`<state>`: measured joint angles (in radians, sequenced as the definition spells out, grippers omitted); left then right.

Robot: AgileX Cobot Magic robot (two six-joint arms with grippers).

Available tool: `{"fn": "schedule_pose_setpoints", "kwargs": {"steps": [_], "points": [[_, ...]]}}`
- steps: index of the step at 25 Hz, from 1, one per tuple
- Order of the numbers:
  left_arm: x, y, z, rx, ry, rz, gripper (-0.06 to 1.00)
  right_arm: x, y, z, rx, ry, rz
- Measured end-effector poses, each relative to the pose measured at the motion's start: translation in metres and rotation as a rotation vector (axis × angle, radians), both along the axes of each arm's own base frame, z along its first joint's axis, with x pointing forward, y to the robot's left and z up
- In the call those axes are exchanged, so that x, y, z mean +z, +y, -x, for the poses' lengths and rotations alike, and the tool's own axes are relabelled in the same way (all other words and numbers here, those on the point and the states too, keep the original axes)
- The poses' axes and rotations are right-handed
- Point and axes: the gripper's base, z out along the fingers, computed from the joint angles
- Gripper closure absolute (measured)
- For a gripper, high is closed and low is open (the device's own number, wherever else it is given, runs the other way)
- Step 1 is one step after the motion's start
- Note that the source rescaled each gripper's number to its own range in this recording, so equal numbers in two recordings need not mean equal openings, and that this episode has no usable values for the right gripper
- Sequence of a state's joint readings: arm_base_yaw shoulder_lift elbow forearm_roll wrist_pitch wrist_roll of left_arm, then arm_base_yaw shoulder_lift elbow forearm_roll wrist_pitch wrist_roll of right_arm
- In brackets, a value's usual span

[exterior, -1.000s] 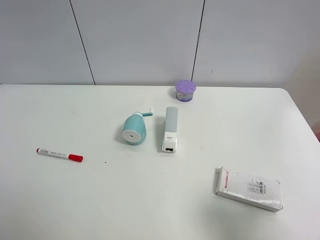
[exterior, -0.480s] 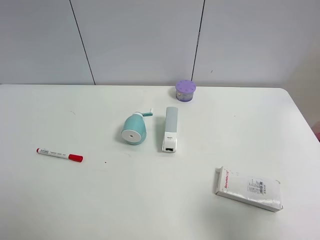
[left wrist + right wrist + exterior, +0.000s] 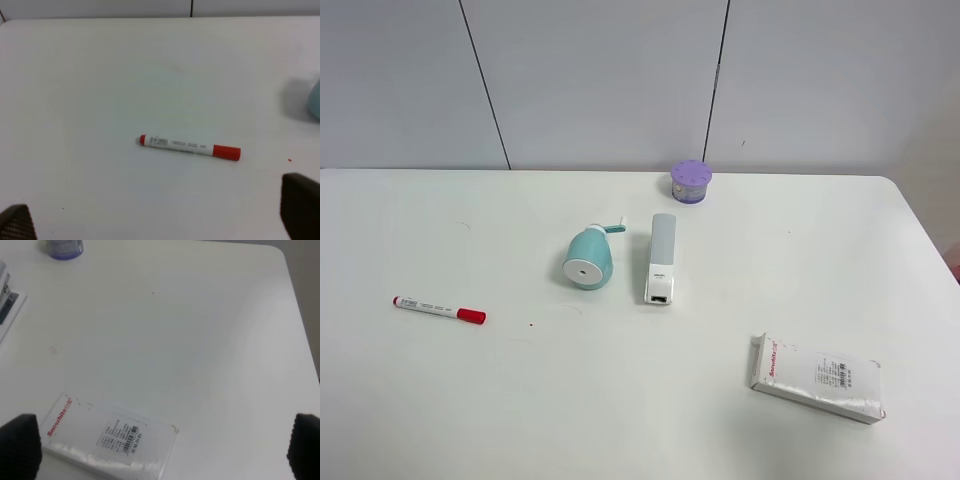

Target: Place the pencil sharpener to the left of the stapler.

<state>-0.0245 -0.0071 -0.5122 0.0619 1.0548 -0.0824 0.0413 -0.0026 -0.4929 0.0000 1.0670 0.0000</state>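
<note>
The pencil sharpener [image 3: 588, 259] lies just left of the stapler [image 3: 660, 258], so I judge the job done, with my left gripper [image 3: 160, 220] and right gripper [image 3: 160, 450] spread wide, holding nothing.

no visible change, table scene identical

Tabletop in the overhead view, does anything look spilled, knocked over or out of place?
Nothing stands out. The pencil sharpener lies on its side just left of the stapler, apart from it. The marker, purple jar and white packet rest intact; no spills.
</note>
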Motion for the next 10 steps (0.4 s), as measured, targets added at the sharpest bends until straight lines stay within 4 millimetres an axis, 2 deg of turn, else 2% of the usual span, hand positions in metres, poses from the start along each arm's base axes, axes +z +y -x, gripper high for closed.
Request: {"fn": "schedule_pose_setpoints", "kwargs": {"steps": [10], "points": [[0.0, 0.0, 0.0, 0.0, 0.0, 0.0, -0.04, 0.0, 0.0, 0.0, 0.0, 0.0, 0.0]]}}
